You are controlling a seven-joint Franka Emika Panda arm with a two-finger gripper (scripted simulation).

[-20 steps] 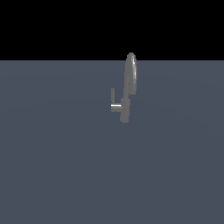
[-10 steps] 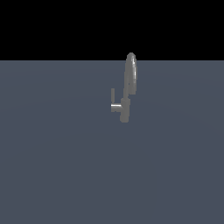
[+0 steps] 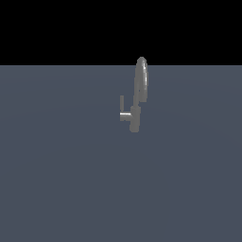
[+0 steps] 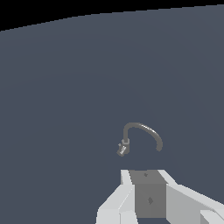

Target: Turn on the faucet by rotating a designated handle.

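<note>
Grey metal faucet (image 3: 136,113) stands upright on a flat slate-blue floor (image 3: 61,179), a bit right of centre in the exterior view, toward the far part of the surface. Tall narrow loop spout (image 3: 141,80) rises from a short cyl. base. Handle (image 3: 123,109) sticks out on the exterior view's left: short horiz. stub w/ slim bar pointing up. Wrist view shows faucet (image 4: 140,136) from above, arched spout curving over, well apart from the white gripper (image 4: 148,197). Only gripper's body visible, fingertips out of frame; can't tell if claw is apart or together. Nothing touching the handle. No containers visible.
</note>
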